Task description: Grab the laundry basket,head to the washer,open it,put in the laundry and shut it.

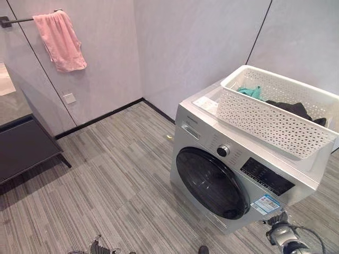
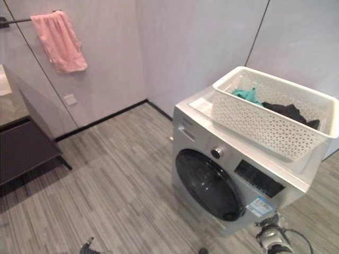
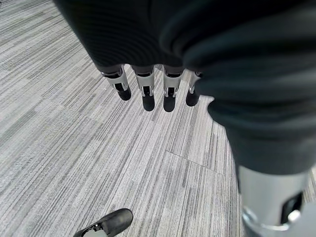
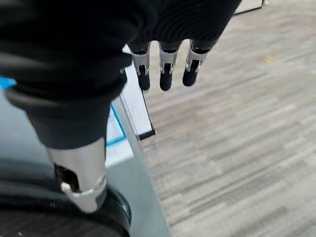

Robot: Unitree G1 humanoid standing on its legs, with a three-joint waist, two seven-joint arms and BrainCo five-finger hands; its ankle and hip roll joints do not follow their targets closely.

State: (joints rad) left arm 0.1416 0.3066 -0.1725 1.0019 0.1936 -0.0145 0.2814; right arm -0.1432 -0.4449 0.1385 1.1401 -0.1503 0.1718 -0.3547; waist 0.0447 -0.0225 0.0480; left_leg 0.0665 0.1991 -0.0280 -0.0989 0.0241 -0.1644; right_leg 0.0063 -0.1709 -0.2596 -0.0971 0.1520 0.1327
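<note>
The grey striped wood-look floor (image 1: 116, 180) fills most of the room, with pale grey wall panels (image 1: 185, 47) behind it. On the floor stands the big silver front-loading washer (image 1: 212, 159), and its round dark glass door (image 1: 212, 182) is closed. On top of the washer sits the white plastic laundry basket with little holes (image 1: 265, 119), near the back right side and reaching past the washer's right end. Inside the basket lie the laundry pieces, a teal cloth (image 1: 250, 92) and a black cloth (image 1: 291, 108). A dark vanity cabinet (image 1: 26, 145) stands by the left wall, and a pink towel (image 1: 61, 39) hangs on a rail above it. The left hand (image 3: 148, 89) hangs over the floor with its fingers straight and loose, and it holds nothing. The right hand (image 4: 168, 69) hangs by the front corner of the washer, fingers straight too, and it is empty. I think the door must be opened next. The door could swing into the right hand, since that hand is so close to the washer. The basket could also tip or slide off if the washer is bumped, because part of it sticks out over the edge.
</note>
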